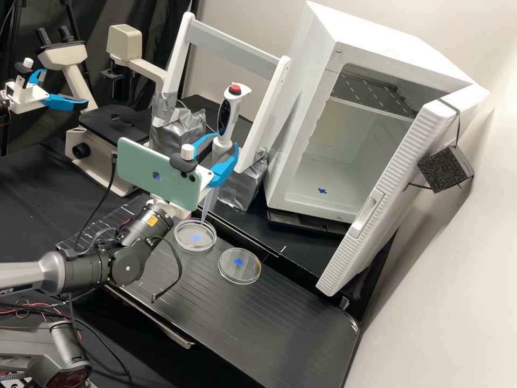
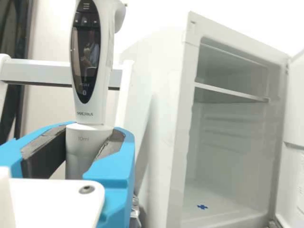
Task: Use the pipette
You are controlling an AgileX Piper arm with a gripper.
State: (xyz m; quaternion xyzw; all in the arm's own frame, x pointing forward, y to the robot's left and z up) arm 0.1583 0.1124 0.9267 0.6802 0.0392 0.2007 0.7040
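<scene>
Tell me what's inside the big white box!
Inside the white box are a shelf up high and a blue mark on the floor. The wall farthest from the hinge hides its own inner side, so I can't see that.

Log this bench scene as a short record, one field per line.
held: pipette, roughly upright
holder: blue-fingered pincer
tip: at the far rim of one petri dish; contact cannot be told
second dish: beside the first, on the black board
cabinet: white, door open
rack: white, behind the pipette
</scene>
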